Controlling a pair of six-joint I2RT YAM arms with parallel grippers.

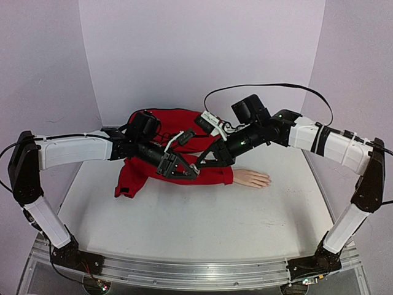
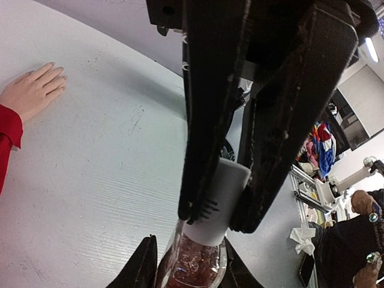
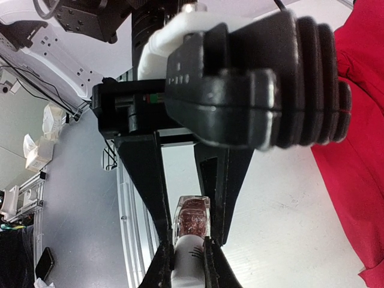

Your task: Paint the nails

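Mid-worktop (image 1: 184,215), above the red sleeve (image 1: 221,177), both arms meet on the bottle (image 3: 192,219). Left jaws narrow, clamping the glass. Right jaws pinched on the cap (image 2: 217,201), probably bracing to unscrew it for the brush. Hand (image 1: 250,177) lies flat nearby. Nails (image 1: 266,180) sit clear of both jaws, off to their right.

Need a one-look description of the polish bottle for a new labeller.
Find the red sleeve lying across the white table; both black grippers meet over it. Pinched between them is a small glass bottle of glittery red polish: the left gripper on the glass, the right gripper on its white cap. Nothing else nearby is glass.
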